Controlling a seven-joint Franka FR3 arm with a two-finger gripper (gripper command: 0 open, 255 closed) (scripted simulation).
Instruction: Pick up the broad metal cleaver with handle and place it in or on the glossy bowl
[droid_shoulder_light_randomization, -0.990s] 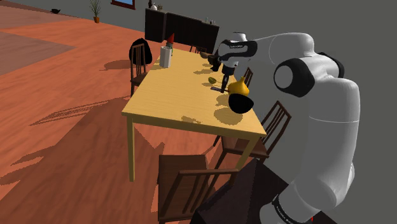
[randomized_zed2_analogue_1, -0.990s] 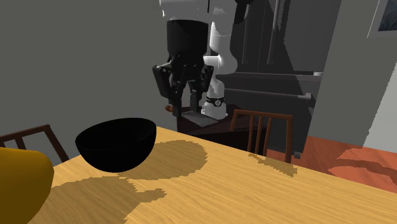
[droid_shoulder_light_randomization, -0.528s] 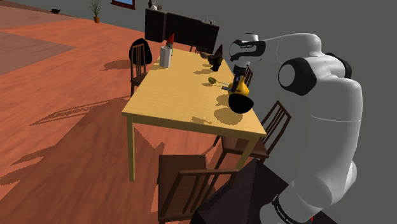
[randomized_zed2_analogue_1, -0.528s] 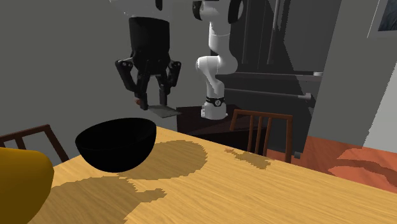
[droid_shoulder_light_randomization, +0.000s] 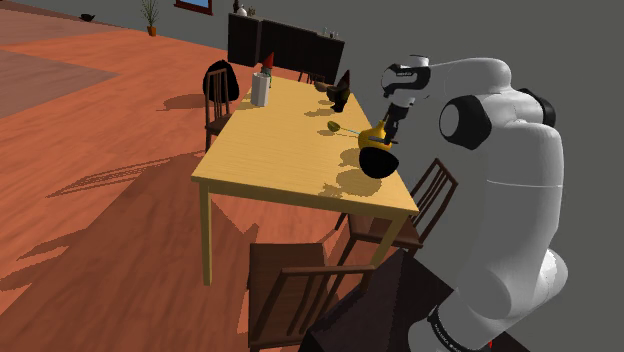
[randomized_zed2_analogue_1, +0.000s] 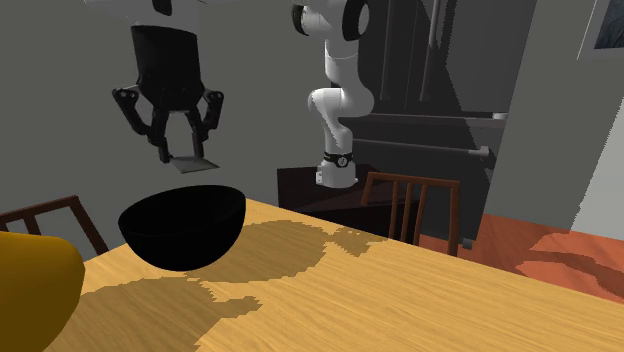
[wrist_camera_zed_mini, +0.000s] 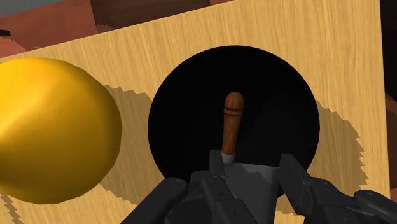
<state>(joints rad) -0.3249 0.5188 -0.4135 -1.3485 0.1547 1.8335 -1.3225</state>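
Note:
My black gripper (randomized_zed2_analogue_1: 180, 150) hangs just above the black glossy bowl (randomized_zed2_analogue_1: 183, 226) and is shut on the cleaver (randomized_zed2_analogue_1: 192, 163), whose grey blade shows flat below the fingers. In the wrist view the cleaver's brown wooden handle (wrist_camera_zed_mini: 231, 127) sticks out past the fingers (wrist_camera_zed_mini: 294, 181) over the bowl's dark inside (wrist_camera_zed_mini: 191, 121), with the grey blade (wrist_camera_zed_mini: 251, 181) clasped between them. In the shoulder view the gripper (droid_shoulder_light_randomization: 390, 135) is over the bowl (droid_shoulder_light_randomization: 376, 162) near the table's right edge.
A yellow gourd-shaped vase (wrist_camera_zed_mini: 51, 127) stands right beside the bowl on the wooden table (droid_shoulder_light_randomization: 290, 140). Further back on the table are a white jar (droid_shoulder_light_randomization: 260, 90), a red item (droid_shoulder_light_randomization: 268, 62), a small green object (droid_shoulder_light_randomization: 333, 126) and a dark object (droid_shoulder_light_randomization: 341, 92). Chairs (randomized_zed2_analogue_1: 410, 205) ring the table.
The gripper has carried the cleaver across the table's edge, toward the second exterior view's left, and now hangs directly over the bowl.

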